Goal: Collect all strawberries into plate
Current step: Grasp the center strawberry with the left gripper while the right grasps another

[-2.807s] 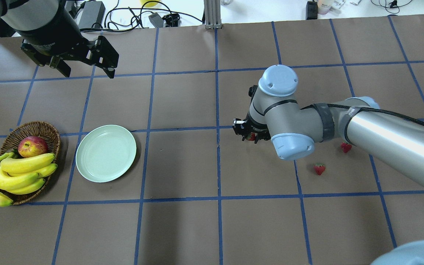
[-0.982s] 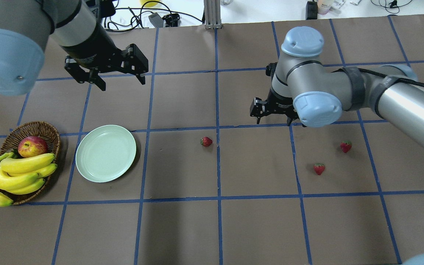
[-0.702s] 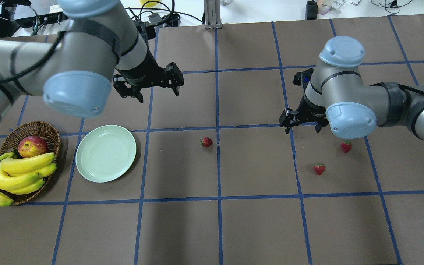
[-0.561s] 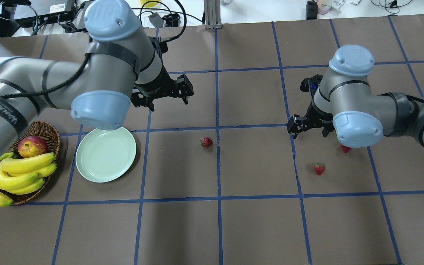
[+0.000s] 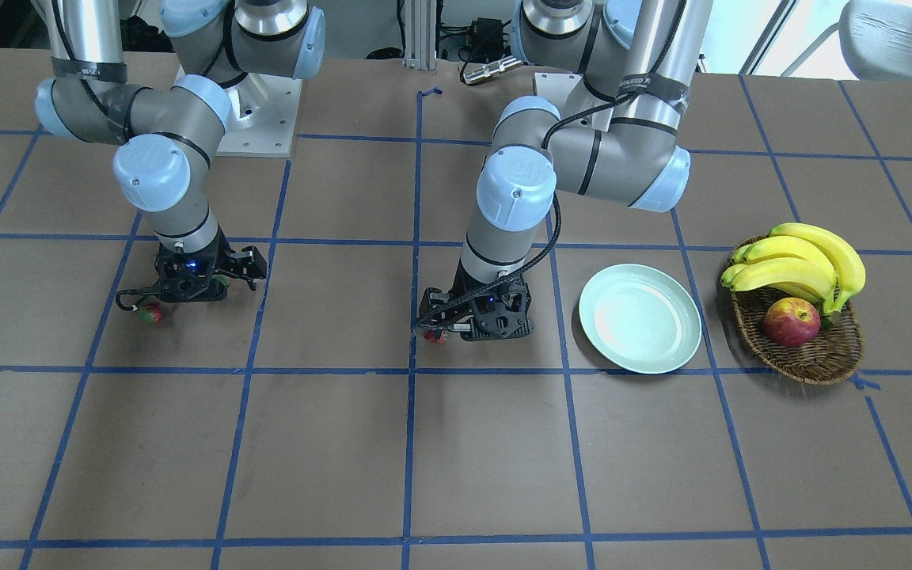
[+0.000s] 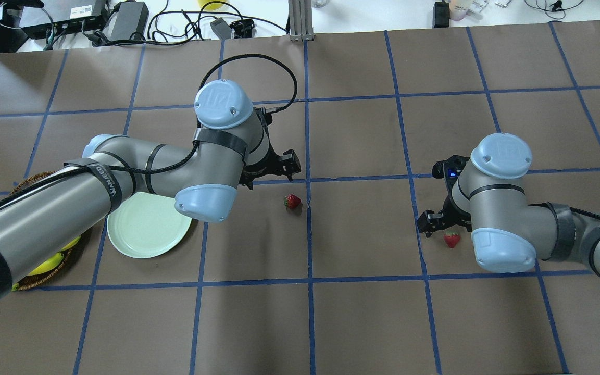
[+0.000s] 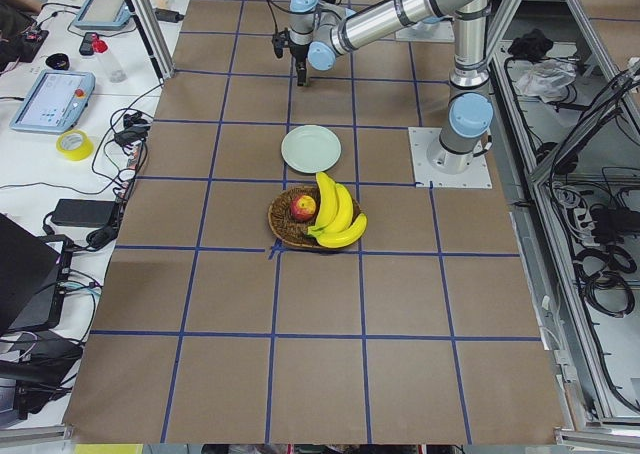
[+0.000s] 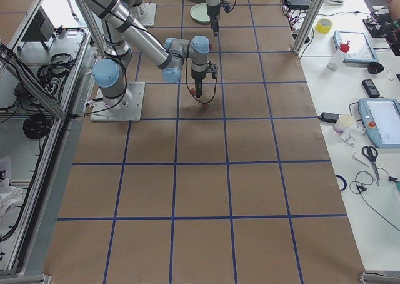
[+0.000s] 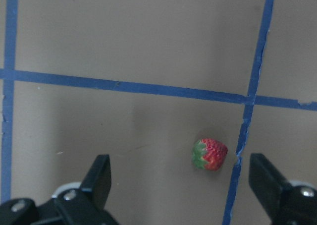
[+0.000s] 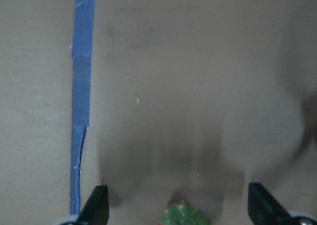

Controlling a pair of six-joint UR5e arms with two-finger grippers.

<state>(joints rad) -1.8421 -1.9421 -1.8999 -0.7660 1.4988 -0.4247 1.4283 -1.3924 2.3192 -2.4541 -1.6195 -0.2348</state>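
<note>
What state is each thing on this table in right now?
Left tool: open, near a strawberry.
Right tool: open, near a strawberry.
Strawberry by left tool: lying on the table, not gripped.
Strawberries by right tool: lying on the table, not gripped.
Plate: empty.
Basket: holding bananas and an apple.

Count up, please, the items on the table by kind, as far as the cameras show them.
Strawberries: 3 in view
Apple: 1
Banana bunch: 1
Plate: 1
Wicker basket: 1
Total: 7
</note>
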